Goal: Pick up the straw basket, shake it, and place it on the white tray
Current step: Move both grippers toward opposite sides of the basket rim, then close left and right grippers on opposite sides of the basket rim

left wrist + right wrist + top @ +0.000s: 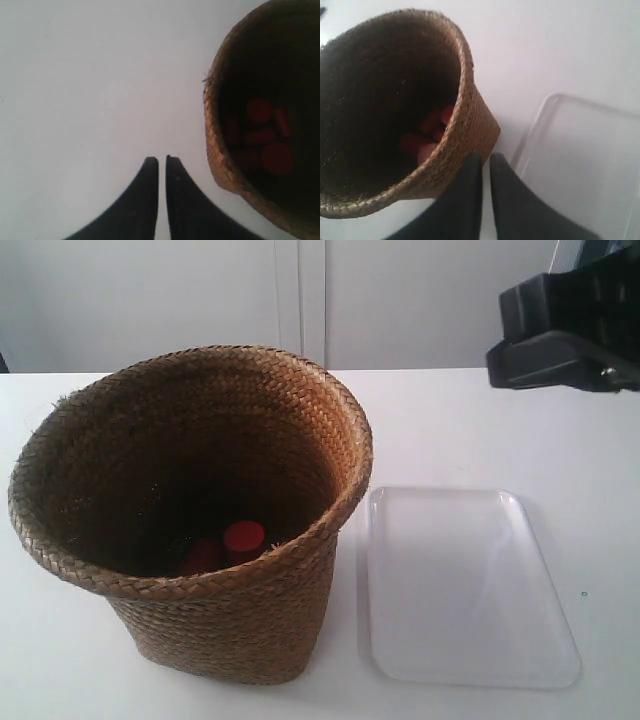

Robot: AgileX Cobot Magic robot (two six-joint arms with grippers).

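Two task items sit unlifted in the exterior view: the straw basket (220, 620) upright on the bench (560, 430), well short of its far edge, with red pieces (243, 537) inside and the white tray (470, 585) just beside it, while the arm at the exterior view's right (570, 330) is held clear above. Left wrist view: the left tool (162, 161) hangs over bare bench beside the basket, jaws nearly together, gripping nothing. Right wrist view: the right tool (485, 157) hovers high beyond the basket's tray-side wall, likewise almost closed and empty; judged step is the approach, and the next move calls for opening onto the rim.

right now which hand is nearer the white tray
The right hand, high up and off to the right of the straw basket; the left hand sees no tray.
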